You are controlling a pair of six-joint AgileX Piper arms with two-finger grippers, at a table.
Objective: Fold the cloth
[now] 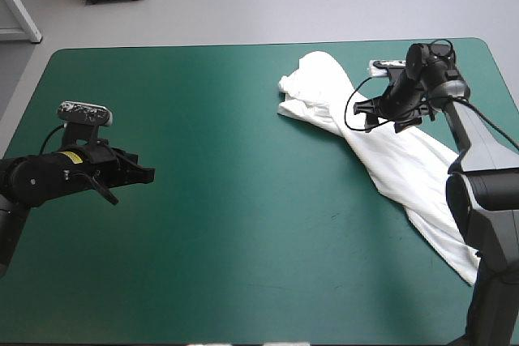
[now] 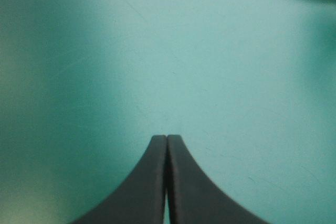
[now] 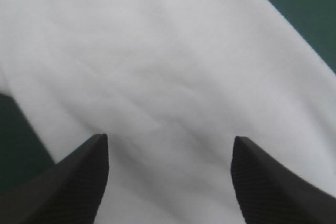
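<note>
One rumpled white T-shirt [image 1: 389,155], not yet folded.
Our right gripper [image 3: 170,140] gapes wide above it; our left gripper [image 2: 167,138], closed and empty, sits well apart. We should pinch an edge.

White T-shirt [image 1: 389,160], seemingly plain; teal-green cover [image 1: 203,200].

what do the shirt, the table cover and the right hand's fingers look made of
T-shirt: thin fabric, likely cotton knit, matte white; it lies in soft creases.
Teal-green cover: smooth sheet, perhaps vinyl; slight sheen, fine scuffs.
Right hand fingers: black, probably rubber or plastic, matte, with fine ribbed texture.
</note>
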